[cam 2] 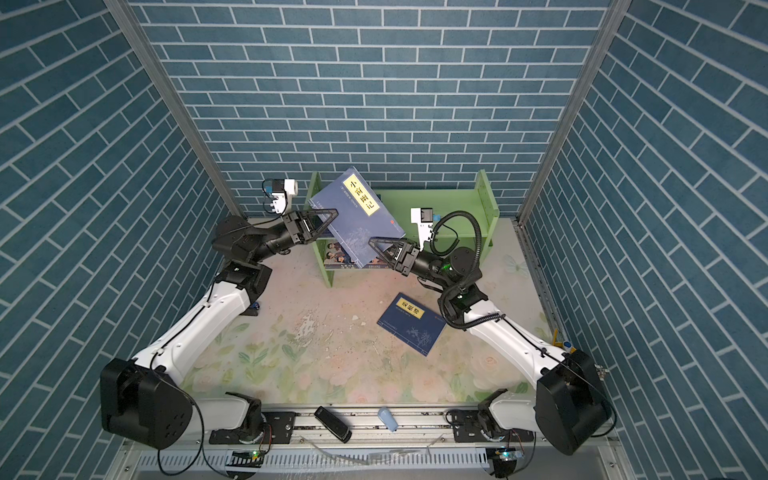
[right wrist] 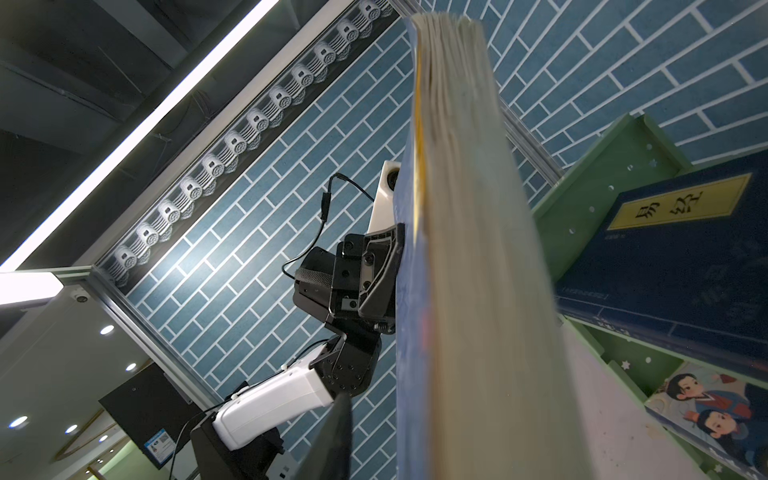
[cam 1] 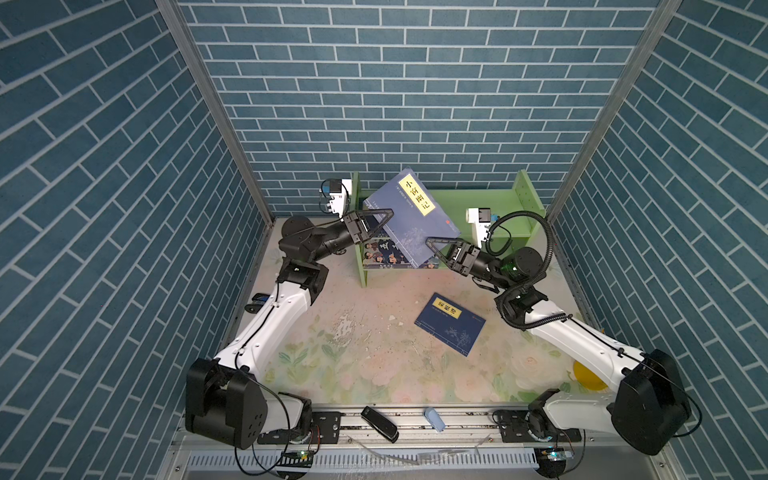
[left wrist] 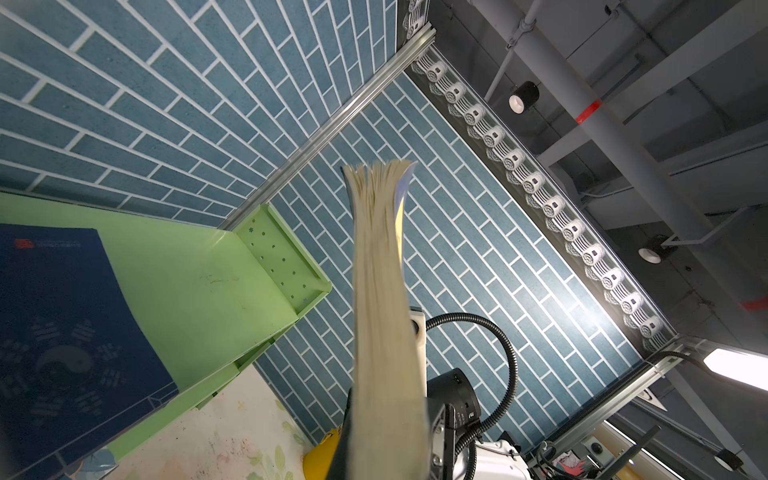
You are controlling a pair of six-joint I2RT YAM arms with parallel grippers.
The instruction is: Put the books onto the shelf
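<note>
Two robot arms meet at the raised book (cam 1: 411,216), a navy volume with a yellow title label. It hangs tilted at the middle of both top views, in front of the left half of the light green shelf (cam 1: 524,192).

The left gripper (cam 1: 384,216) is clamped on the raised book's left edge. In the left wrist view the cream page edges rise from between its fingers (left wrist: 338,440).

The right gripper (cam 1: 434,245) reaches the same book's lower right corner. In the right wrist view one finger (right wrist: 332,436) shows just beside the cover. That gripper is still closing and is not yet pinching the book.

On the shelf's lower tier, left of centre in the top views, lies the cartoon book (cam 1: 376,255), partly hidden behind the raised book. In the right wrist view the shelved navy book (right wrist: 665,270), also with a yellow label, rests on the tier above it at the right of the frame.

A fourth volume, the loose book (cam 1: 451,326), lies flat and askew on the flowered table (cam 1: 332,353). It is below and right of centre, well apart from the shelf.
</note>
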